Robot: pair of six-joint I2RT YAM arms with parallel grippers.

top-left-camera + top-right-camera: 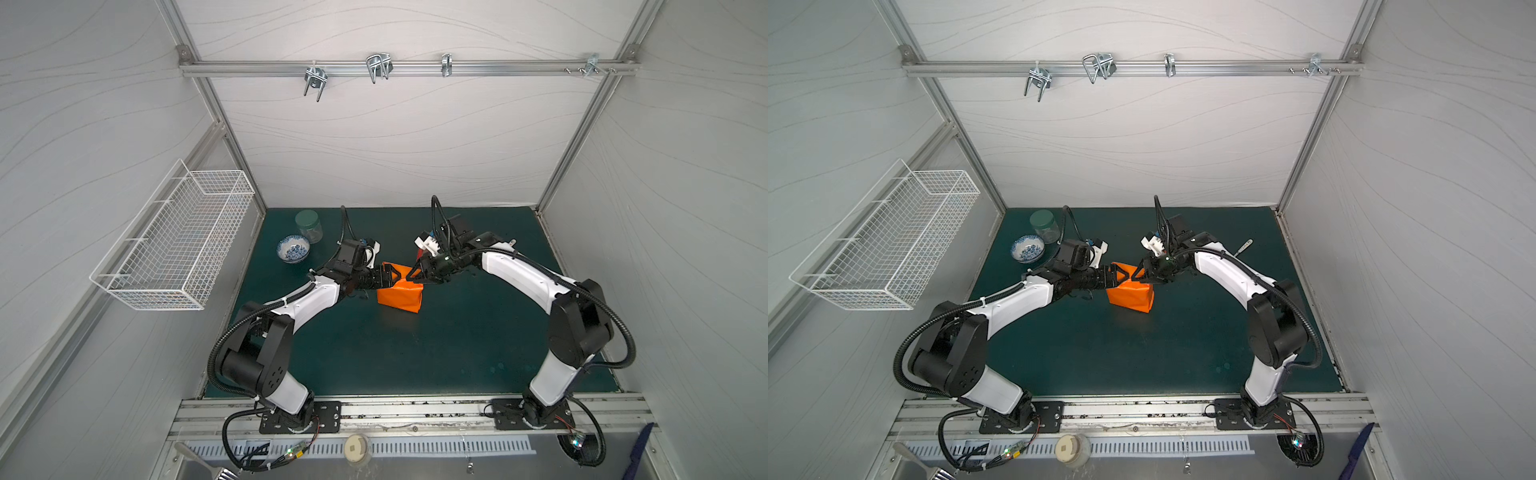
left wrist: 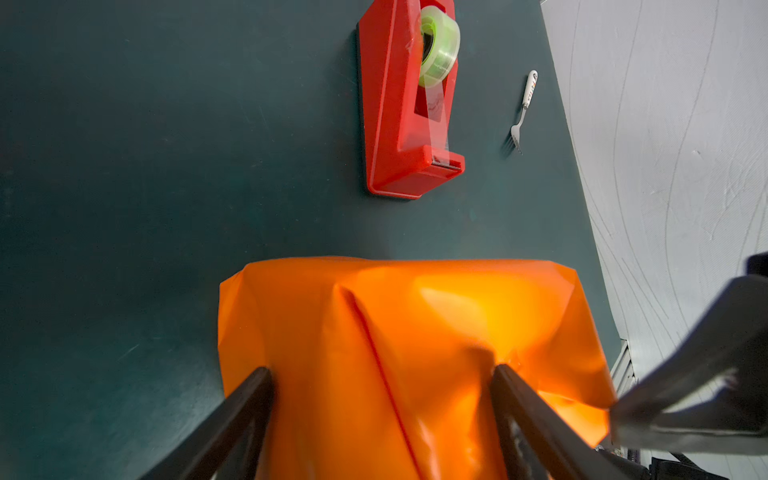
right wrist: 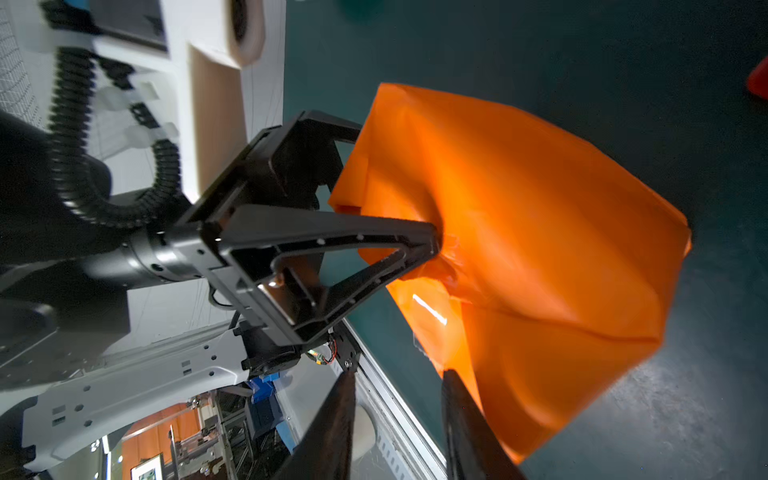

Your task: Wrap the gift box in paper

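The orange paper (image 1: 399,293) (image 1: 1129,295) lies folded into a boxy parcel in the middle of the green mat. The gift box is hidden under it. My left gripper (image 1: 395,277) (image 2: 382,374) reaches onto the parcel's far left end. It stands open and wide, and its fingers (image 3: 374,232) press down into the paper (image 3: 540,208), denting it. My right gripper (image 1: 409,276) (image 3: 399,374) meets it from the right at the paper's edge (image 2: 598,407). It is open a little with nothing in the gap, and one finger lies against the paper.
A red tape dispenser (image 2: 407,104) stands just behind the parcel, with a small fork (image 2: 523,112) to its right near the wall. A blue-patterned bowl (image 1: 293,248) and a green-lidded jar (image 1: 309,226) sit at the back left. A wire basket (image 1: 174,241) hangs on the left wall.
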